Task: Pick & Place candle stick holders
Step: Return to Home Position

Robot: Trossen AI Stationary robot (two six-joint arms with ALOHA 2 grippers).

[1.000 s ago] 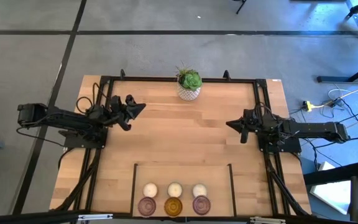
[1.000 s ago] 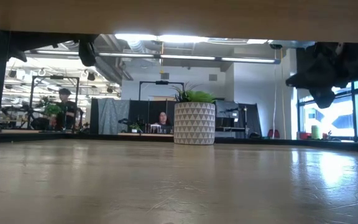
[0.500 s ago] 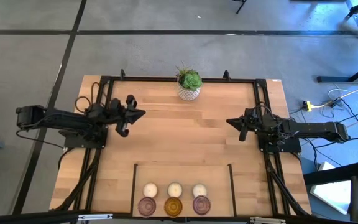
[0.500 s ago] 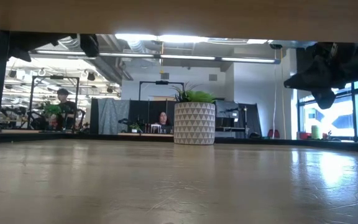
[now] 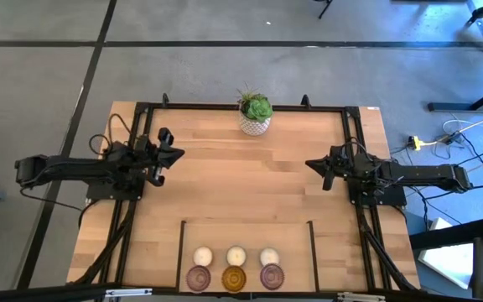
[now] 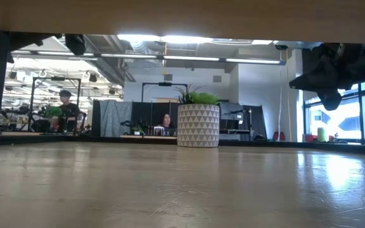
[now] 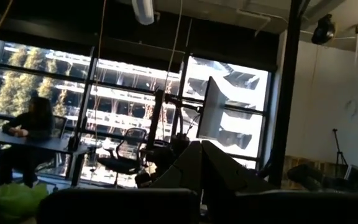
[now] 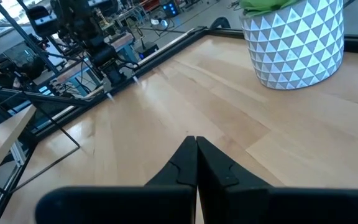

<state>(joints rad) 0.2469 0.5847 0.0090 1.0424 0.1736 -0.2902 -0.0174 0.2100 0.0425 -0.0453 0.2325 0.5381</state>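
The left gripper (image 5: 174,154) has been drawn back toward the left edge of the table (image 5: 250,193), away from the middle. In the low view its dark shape is seen shifted leftward.

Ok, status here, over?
Left gripper shut, empty, at left; right gripper shut, empty, at right. Three cream-white round holders, two purplish-pink glass holders, one amber glass holder grouped at near edge. Potted green plant far edge, clear.
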